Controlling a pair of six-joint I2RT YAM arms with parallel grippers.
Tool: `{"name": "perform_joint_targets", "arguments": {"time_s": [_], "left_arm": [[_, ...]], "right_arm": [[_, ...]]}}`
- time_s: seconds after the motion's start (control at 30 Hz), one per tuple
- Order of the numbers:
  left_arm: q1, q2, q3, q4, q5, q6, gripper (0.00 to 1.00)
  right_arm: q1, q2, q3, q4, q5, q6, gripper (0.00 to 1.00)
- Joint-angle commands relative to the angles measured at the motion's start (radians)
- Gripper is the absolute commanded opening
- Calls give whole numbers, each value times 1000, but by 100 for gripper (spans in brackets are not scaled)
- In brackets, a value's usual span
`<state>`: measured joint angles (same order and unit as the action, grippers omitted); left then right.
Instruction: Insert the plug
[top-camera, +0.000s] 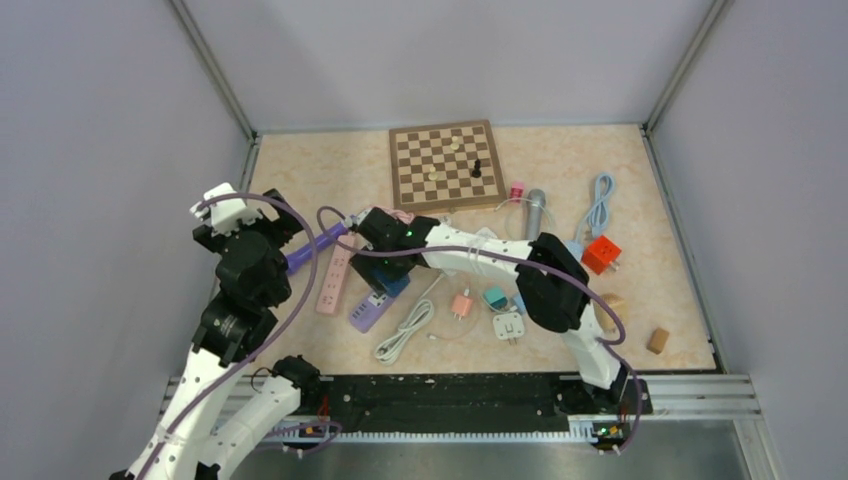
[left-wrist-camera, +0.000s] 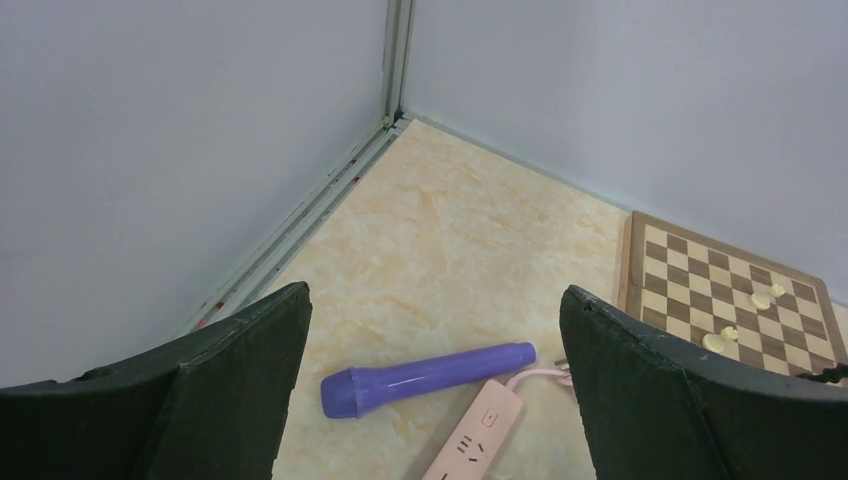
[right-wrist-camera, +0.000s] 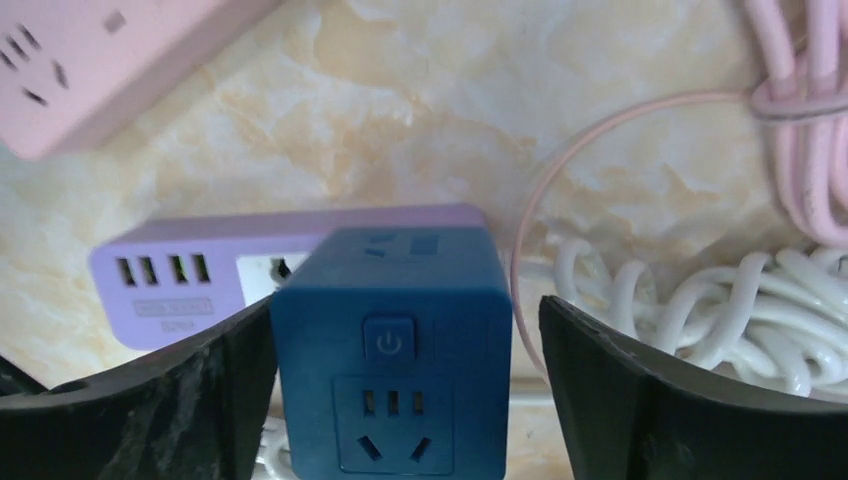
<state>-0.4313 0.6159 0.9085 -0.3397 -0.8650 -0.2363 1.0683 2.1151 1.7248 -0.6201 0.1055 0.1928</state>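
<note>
A dark blue cube plug adapter (right-wrist-camera: 395, 340) stands on the purple power strip (right-wrist-camera: 190, 290), over its white socket face. My right gripper (right-wrist-camera: 405, 320) is open and straddles the cube: the left finger lies against the cube's side, the right finger stands apart from it. In the top view the right gripper (top-camera: 385, 266) hovers over the blue cube (top-camera: 392, 284) and the purple strip (top-camera: 366, 313). My left gripper (left-wrist-camera: 435, 295) is open and empty, raised at the left (top-camera: 283, 222) above a purple flashlight (left-wrist-camera: 425, 378).
A pink power strip (top-camera: 335, 280) lies left of the purple one. A white coiled cable (top-camera: 405, 330), a pink plug (top-camera: 461, 305), a teal plug (top-camera: 495, 297), a white plug (top-camera: 509, 326) and a red cube (top-camera: 601, 254) lie to the right. A chessboard (top-camera: 445, 163) is at the back.
</note>
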Motion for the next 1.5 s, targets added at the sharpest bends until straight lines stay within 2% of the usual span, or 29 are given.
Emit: {"name": "perform_joint_targets", "arguments": {"time_s": [0.0, 0.13, 0.27, 0.4, 0.53, 0.67, 0.83, 0.97, 1.1, 1.3, 1.47], "left_arm": [[3, 15, 66, 75, 12, 35, 99], [3, 17, 88, 83, 35, 43, 99], [3, 19, 85, 95, 94, 38, 99], [4, 33, 49, 119, 180, -14, 99], [4, 41, -33, 217, 312, -46, 97], [3, 84, -63, 284, 447, -65, 96], [4, 147, -56, 307, 503, -66, 95], [3, 185, -54, 318, 509, -66, 95], [3, 209, -46, 325, 519, -62, 95], [4, 217, -45, 329, 504, -45, 95], [3, 212, -48, 332, 489, -28, 95]], "right_arm": [[-43, -10, 244, -125, -71, 27, 97], [-88, -87, 288, -148, -150, 48, 99], [-145, -224, 162, -143, -135, 100, 96], [-211, -409, -67, -146, 41, 207, 91], [-316, -608, -354, -183, 184, 416, 86], [-495, -815, -644, -228, 158, 594, 80], [-656, -949, -854, -244, 141, 640, 77], [-746, -964, -873, -247, 181, 626, 78], [-922, -918, -841, -185, 183, 552, 98], [-1097, -758, -761, -103, 217, 556, 99], [-1107, -644, -689, -64, 281, 528, 99]]}}
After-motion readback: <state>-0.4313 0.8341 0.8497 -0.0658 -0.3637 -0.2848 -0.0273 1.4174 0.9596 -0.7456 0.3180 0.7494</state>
